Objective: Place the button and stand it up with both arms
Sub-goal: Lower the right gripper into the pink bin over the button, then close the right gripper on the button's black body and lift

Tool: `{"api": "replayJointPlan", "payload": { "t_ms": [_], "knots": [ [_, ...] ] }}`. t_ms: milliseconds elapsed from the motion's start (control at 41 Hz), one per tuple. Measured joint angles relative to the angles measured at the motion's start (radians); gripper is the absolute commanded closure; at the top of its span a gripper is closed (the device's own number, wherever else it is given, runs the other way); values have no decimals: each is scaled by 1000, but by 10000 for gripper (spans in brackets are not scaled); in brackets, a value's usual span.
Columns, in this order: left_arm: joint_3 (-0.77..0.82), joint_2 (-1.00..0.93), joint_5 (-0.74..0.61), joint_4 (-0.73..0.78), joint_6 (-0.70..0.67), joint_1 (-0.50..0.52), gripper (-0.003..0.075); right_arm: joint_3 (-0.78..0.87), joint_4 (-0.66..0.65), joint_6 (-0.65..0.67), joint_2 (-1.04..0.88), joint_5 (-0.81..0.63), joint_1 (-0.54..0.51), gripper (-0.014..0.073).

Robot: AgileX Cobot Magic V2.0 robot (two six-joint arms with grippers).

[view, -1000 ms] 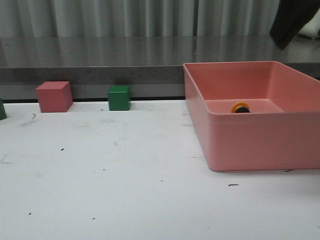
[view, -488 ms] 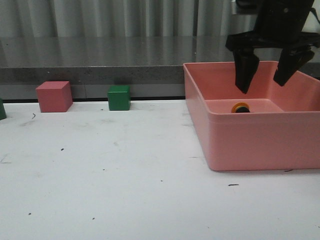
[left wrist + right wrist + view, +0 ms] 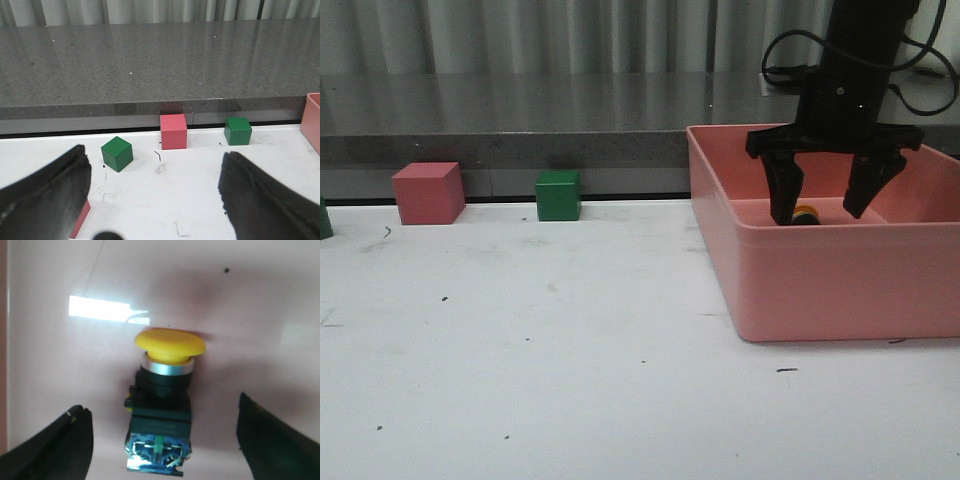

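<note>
— What can't you make out from the front?

— The button (image 3: 806, 214): you see only a sliver of yellow cap and part of the black body over the pink bin (image 3: 840, 285) wall; the near wall hides the rest, and the right end effector (image 3: 823, 209) finger covers one side.

— Anything cut off?

— Yes. At the tabletop's (image 3: 520, 350) left edge, a dark green thing (image 3: 324, 218) is sliced by the frame. In the left wrist view, a pink object (image 3: 80, 220) sits mostly behind the left end effector (image 3: 155, 200) finger; you can't tell what it is.
</note>
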Motion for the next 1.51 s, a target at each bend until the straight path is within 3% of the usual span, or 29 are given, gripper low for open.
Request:
{"api": "replayJointPlan", "payload": {
  "t_ms": [390,683,854,1195,1512],
  "knots": [
    [0,0,0,0,0,0,196,-3,15,47,54,-16,-2,3],
    [0,0,0,0,0,0,196,-3,26,47,54,-20,-2,281],
    [0,0,0,0,0,0,196,-3,26,47,54,-16,-2,372],
    [0,0,0,0,0,0,196,-3,26,48,35,10,-2,375],
    [0,0,0,0,0,0,197,57,23,42,-194,-22,66,375]
  ]
}}
